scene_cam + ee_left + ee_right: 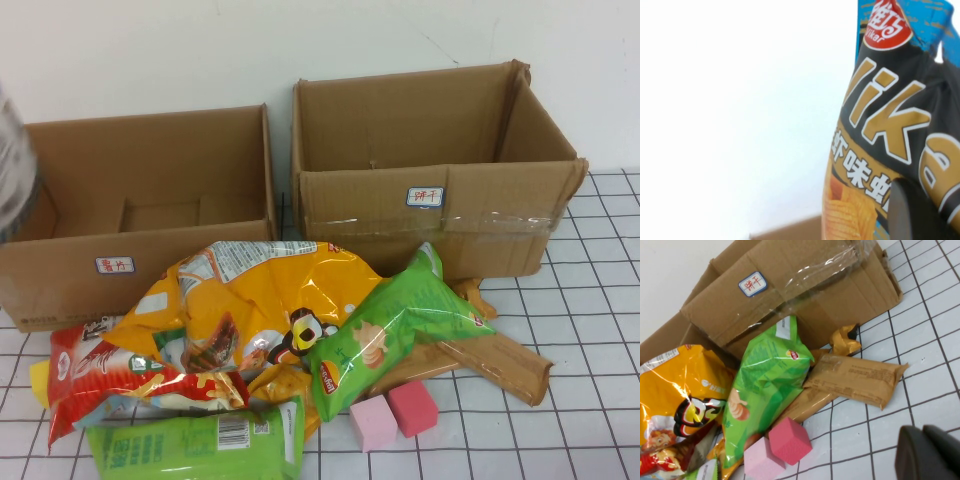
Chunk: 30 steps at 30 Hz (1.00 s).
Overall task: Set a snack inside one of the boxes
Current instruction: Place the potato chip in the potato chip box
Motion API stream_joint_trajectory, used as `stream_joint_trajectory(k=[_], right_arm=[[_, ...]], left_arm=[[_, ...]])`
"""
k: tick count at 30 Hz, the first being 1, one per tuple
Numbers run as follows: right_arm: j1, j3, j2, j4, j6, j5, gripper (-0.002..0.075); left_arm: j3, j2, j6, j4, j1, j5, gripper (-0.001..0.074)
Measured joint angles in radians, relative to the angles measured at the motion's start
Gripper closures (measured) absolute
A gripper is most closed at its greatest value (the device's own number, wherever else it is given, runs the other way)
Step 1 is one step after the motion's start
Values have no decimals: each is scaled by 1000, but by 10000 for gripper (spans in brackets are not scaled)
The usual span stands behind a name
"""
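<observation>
Already lifted: the left gripper (910, 212) is clamped on the dark blue chip bag (895, 125), hanging above a cardboard edge; it isn't in the lower brown box (130, 265) yet. Right gripper (930, 452) hovers near the pile, its grip can't be told.

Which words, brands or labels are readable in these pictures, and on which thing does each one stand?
"Vikar": red logo on the dark chip bag, held in the left gripper.
"Lay's": green chip bag.
Box labels, yellow bag print: too blurred to read.
Right gripper: no text.
</observation>
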Motion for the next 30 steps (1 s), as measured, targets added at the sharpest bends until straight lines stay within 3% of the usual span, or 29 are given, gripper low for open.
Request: stream_joint_trajectory(k=[9, 17, 25, 28, 30], right_arm=[[0, 0, 0, 8, 0, 5, 727], [0, 0, 0, 14, -2, 7, 727], [0, 0, 0, 15, -8, 7, 727], [0, 0, 0, 17, -8, 7, 727], [0, 0, 0, 17, -12, 7, 727]], left_arm=[[-174, 366, -127, 238, 15, -112, 728], [-363, 679, -338, 284, 180, -214, 729], [-382, 842, -389, 304, 288, -228, 722], [-382, 882, -392, 317, 311, -244, 663], [-383, 904, -397, 324, 330, -267, 566]])
